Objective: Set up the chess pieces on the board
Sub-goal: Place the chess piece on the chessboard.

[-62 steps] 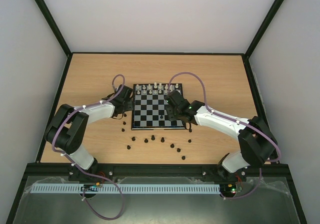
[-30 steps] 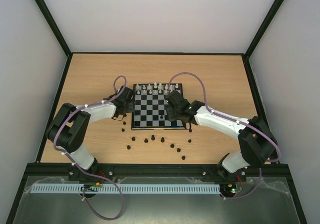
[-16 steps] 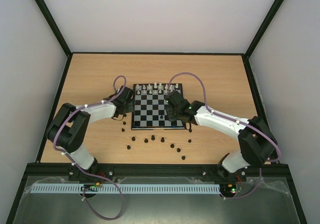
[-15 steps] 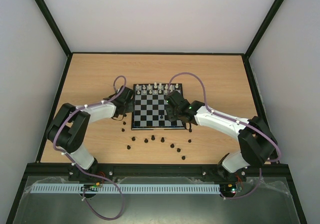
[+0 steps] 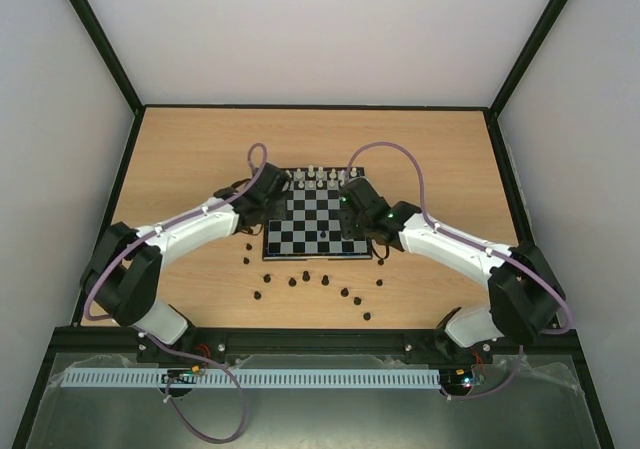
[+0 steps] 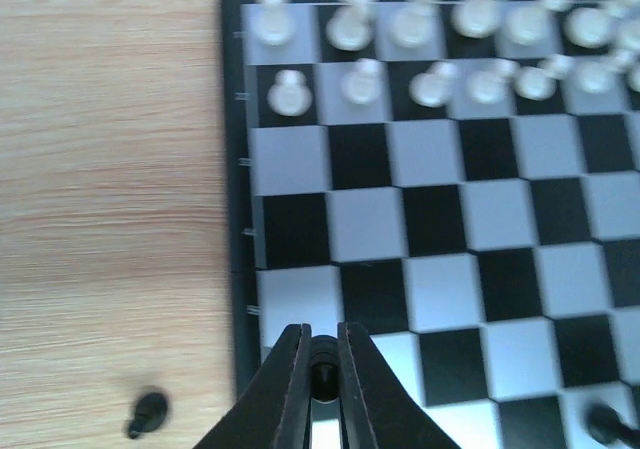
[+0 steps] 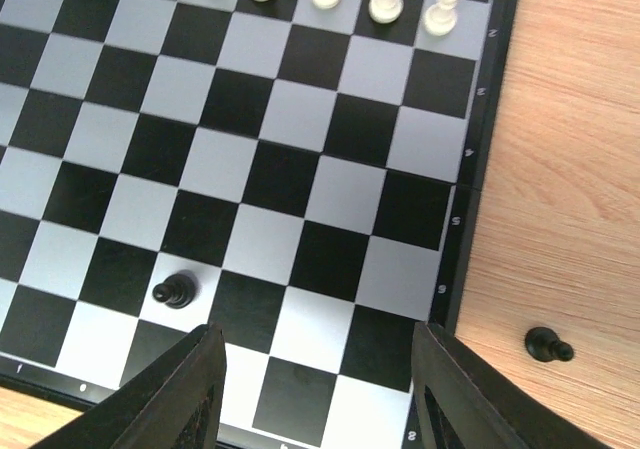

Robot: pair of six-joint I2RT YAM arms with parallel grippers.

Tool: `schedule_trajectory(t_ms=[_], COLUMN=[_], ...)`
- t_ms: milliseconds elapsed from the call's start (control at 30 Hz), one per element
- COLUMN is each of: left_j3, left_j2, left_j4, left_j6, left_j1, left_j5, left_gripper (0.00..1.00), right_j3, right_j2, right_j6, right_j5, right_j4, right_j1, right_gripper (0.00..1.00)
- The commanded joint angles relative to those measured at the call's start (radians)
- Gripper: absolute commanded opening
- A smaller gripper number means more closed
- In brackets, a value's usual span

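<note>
The board (image 5: pixel 312 231) lies mid-table, with white pieces on its two far rows. My left gripper (image 5: pixel 277 212) hangs over the board's left side. In the left wrist view it (image 6: pixel 322 344) is shut on a small black chess piece (image 6: pixel 324 361) above the near-left squares. My right gripper (image 5: pixel 356 231) is over the board's near-right corner. In the right wrist view it (image 7: pixel 318 354) is open and empty, its fingers (image 7: pixel 196 384) wide apart. One black pawn (image 7: pixel 174 291) stands on a pale square near the front row. Several black pieces (image 5: pixel 306 275) lie loose on the table in front of the board.
White pieces (image 6: pixel 350 31) fill the board's far rows. A black piece (image 6: pixel 148 412) lies on the wood left of the board and another (image 7: pixel 547 345) right of it. More black pieces (image 5: pixel 368 316) are scattered toward the near edge. Purple cables (image 5: pixel 385 154) arch over both wrists.
My left arm has swung right, from beside the board's left edge to over the board. My right gripper has shifted slightly right.
</note>
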Motion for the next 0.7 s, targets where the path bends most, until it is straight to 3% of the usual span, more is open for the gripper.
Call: schedule_trajectory(t_ms=[0, 233, 667], left_j3=[0.063, 0.096, 0.032], left_j2=[0.01, 0.039, 0.138], left_j4=[-0.1, -0.088, 0.047], left_j6=[0.014, -0.013, -0.05], left_j1=[-0.086, -0.217, -0.247], left_j5=[-0.001, -0.005, 0.049], left_gripper=[0.03, 0.04, 0.04], right_j3=[-0.027, -0.076, -0.113], right_j2=[-0.044, -0.124, -0.139], right_j6=[0.035, 0.06, 0.072], right_j5=[-0.004, 0.009, 0.015], right_j4=[-0.021, -0.029, -0.002], right_j1=[-0.037, -0.091, -0.101], right_gripper=[0.52, 0.53, 0.53])
